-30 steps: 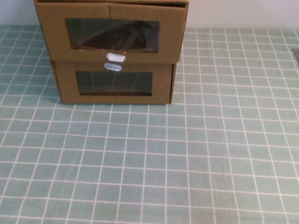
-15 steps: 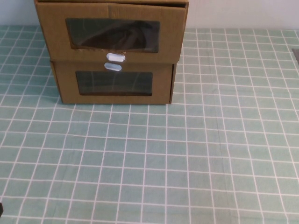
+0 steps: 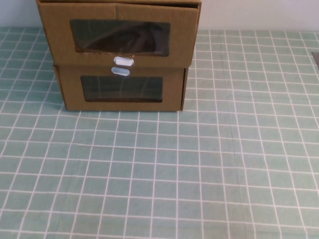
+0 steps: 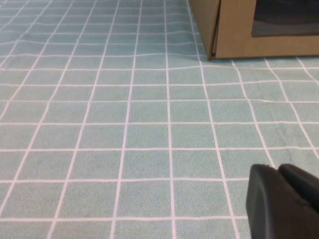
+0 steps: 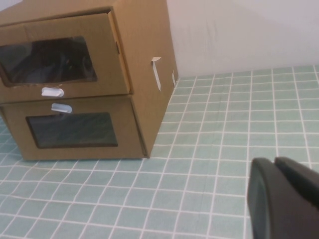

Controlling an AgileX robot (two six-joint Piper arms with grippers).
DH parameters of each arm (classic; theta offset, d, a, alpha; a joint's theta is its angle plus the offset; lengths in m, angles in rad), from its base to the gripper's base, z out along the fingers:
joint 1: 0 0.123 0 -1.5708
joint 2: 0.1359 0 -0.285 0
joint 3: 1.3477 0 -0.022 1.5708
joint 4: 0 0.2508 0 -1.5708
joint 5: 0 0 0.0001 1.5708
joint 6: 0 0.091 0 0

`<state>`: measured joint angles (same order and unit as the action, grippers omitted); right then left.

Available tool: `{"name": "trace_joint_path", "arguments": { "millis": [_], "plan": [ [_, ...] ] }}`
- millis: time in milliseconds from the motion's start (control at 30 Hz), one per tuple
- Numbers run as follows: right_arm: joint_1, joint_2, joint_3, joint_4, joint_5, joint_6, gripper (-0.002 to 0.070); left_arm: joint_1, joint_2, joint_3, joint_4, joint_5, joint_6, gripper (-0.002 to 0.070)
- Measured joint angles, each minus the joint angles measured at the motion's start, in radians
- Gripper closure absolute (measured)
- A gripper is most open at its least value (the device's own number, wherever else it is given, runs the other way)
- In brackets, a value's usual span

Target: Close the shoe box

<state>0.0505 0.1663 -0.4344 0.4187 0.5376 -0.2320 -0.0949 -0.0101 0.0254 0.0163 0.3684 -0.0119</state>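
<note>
The shoe box (image 3: 118,32) sat stacked on a similar lower box (image 3: 122,88) at the far left of the table (image 3: 209,164), its drawer front jutting slightly forward; neither box showed a brand, label or readable writing. The left gripper (image 4: 284,199) and right gripper (image 5: 281,199) hung low, well short of the boxes, and whether either was open or closed could not be told. A high or off-centre push risked sliding the whole upper box back, or skewing and jamming the drawer.

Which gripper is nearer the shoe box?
Left, probably. The left gripper is low, off the shoe box's front-left; the right gripper looks farther out, off its front-right. Neither touches it.
</note>
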Motion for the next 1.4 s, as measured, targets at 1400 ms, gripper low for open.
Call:
{"name": "trace_joint_path", "arguments": {
  "millis": [1400],
  "plan": [
    [-0.170,-0.174,0.462,-0.360,-0.195,0.180,0.0689,0.000,-0.001,0.000,0.000,0.001,0.000,0.0680]
  ]
}}
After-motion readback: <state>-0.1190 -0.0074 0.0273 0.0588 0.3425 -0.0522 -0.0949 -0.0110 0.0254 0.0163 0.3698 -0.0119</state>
